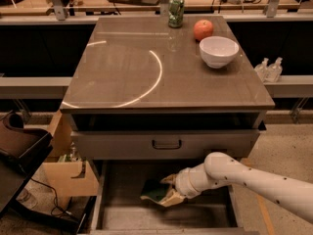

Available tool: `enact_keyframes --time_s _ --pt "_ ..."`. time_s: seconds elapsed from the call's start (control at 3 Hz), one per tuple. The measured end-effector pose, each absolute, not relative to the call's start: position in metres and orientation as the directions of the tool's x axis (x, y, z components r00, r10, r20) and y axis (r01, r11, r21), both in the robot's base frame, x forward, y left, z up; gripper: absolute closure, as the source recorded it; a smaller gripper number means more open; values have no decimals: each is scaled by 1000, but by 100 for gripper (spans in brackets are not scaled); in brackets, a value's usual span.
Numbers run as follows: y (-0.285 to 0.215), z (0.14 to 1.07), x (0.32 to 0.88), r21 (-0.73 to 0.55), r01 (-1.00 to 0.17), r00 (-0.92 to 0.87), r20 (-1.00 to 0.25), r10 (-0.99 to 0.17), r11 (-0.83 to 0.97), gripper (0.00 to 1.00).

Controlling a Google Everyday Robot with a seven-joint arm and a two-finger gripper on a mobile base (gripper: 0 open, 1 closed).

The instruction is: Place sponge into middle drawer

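The middle drawer (195, 218) is pulled out below the cabinet, a wide grey box with a flat floor. My gripper (168, 190) reaches in from the right on a white arm and is shut on the sponge (152, 192), dark green on top with pale foam under it. The sponge hangs low over the left middle of the drawer floor; I cannot tell whether it touches the floor.
A closed drawer front with a dark loop handle (166, 144) sits just above the open drawer. On the cabinet top stand a white bowl (218, 51), an orange-red apple (203, 30) and a green can (175, 11). A cardboard box (68, 175) stands left of the cabinet.
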State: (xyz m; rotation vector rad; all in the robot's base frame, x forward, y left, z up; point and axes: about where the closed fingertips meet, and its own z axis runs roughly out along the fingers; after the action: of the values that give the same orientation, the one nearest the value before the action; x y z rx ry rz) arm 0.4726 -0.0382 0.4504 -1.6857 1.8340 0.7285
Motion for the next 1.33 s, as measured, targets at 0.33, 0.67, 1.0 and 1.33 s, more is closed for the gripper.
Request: enact_keyframes --time_s 0.33,0.67,1.0,1.33 --pt "-34 418 470 41 -994 -105 -684 -721 105 100" --pt "-32 419 471 39 -994 -103 -687 -719 106 74" --pt "-31 418 470 40 -994 -103 -687 -719 104 53" --pt "-30 417 469 42 -994 -103 -688 -718 102 29"
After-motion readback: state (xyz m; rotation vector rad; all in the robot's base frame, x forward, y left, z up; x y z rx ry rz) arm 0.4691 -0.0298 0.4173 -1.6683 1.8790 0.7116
